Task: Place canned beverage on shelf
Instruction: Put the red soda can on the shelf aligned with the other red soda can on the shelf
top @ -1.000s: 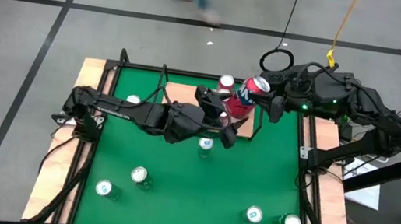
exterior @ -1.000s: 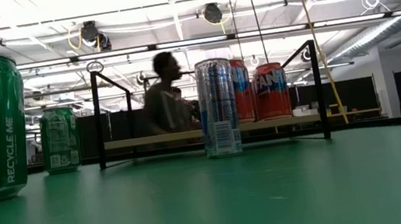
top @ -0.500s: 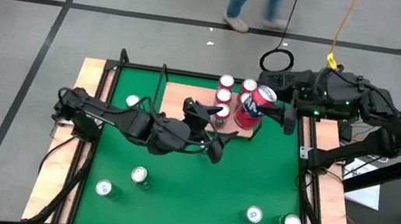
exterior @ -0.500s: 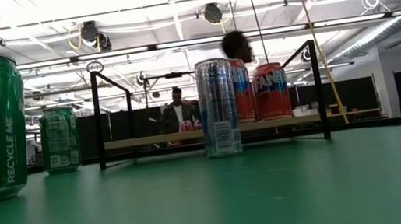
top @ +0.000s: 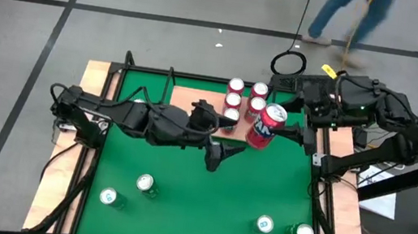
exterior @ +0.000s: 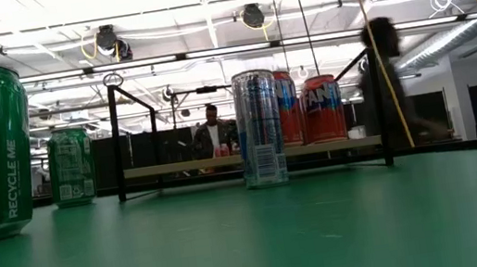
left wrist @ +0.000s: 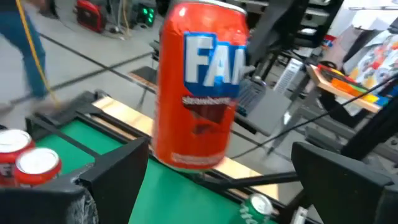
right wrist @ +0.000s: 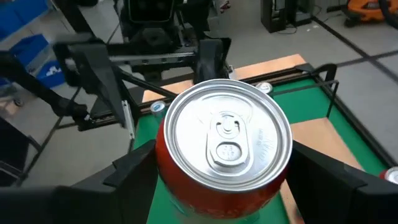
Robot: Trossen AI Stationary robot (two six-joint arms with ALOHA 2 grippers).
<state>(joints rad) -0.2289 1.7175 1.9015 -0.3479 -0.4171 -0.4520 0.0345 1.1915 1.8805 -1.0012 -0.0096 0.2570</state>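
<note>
A red Fanta can (top: 266,127) hangs in the air off the shelf's right near corner, with my right gripper (top: 274,129) shut on it. The shelf (top: 195,99), a light-wood board with a black rail, stands at the table's far middle and carries several red cans (top: 233,100) upright on their bases. My left gripper (top: 218,153) is open to the can's left and nearer the front edge, with nothing between its fingers (left wrist: 115,171). A silver can (exterior: 259,128) stands on the green table in front of the shelf. My right gripper pinches the red can's side wall (right wrist: 163,163) between its two fingers, one on either side of the body below the top rim. The fingers come about level from the table's right side. The can is lifted clear, a little tilted, its silver top (right wrist: 227,134) up.
Green cans stand on the table: two near left (top: 144,182), two near right (top: 264,223), one by the left edge (top: 138,105). The shelf's black frame posts (exterior: 115,141) rise at its corners. A person (top: 346,13) walks past beyond the far edge.
My left gripper, open throughout, has drawn back from the red can toward the table's near edge and rolled. My right gripper has carried the can a little toward the near edge and rolled, so the can has turned about in the air.
</note>
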